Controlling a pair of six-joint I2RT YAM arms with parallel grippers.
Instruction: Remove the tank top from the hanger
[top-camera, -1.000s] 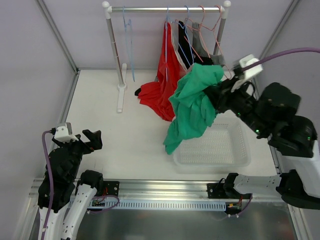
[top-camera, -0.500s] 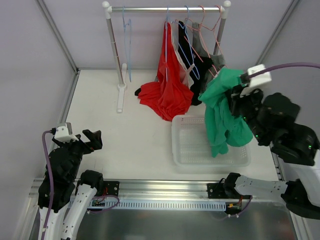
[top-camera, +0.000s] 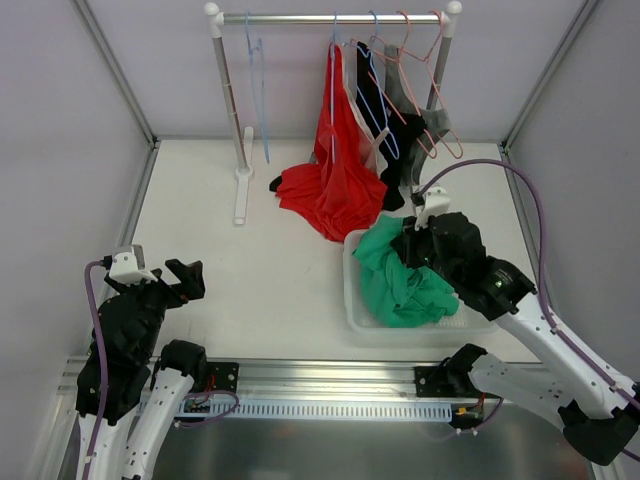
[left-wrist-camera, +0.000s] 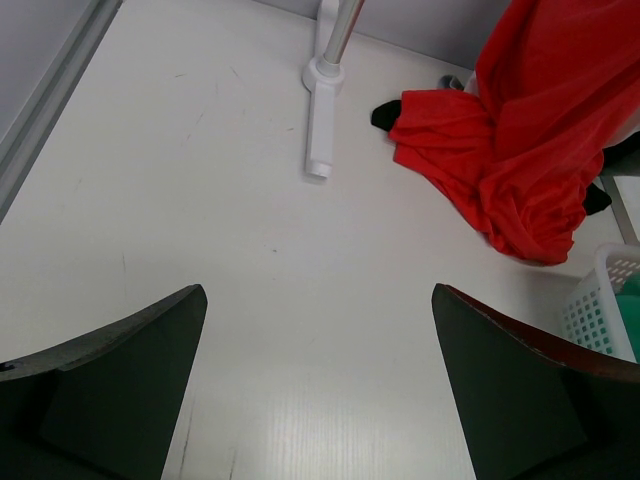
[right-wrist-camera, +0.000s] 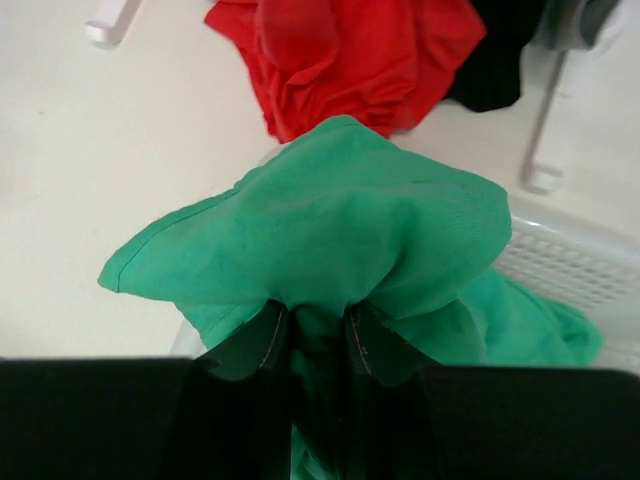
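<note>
Green tank top (top-camera: 398, 287) is off the rail (top-camera: 330, 18) and bunched in the left half of the white basket (top-camera: 400, 333), well apart from the hangers. Some of it is heaped just inside the basket's left wall. Right fingers (right-wrist-camera: 315, 337) are narrow, pinched on a gathered fold at the top of the cloth; the wrist view shows the fabric puffing out above the pinch, with the rest sagging into the basket. Left fingers (left-wrist-camera: 318, 295) are spread wide, holding nothing, and hover over bare bench (top-camera: 250, 220) at the near left, out of the way. Step in hand looks like the drop-off, so the task is nearly done. To do it well: open the right fingers fully before lifting, since the fold sits deep between them and could snag and drag the top back out. Shift a bit toward the basket centre first so the heap by the left wall stays inside, not on the bench. Then pull straight up and back, away from the red garment (top-camera: 335, 190), which lies on the bench just beside the basket's far corner, and clear of the black one hanging near it. Left arm is not needed, leave it parked. Main risk is cloth clinging to a finger on release.
</note>
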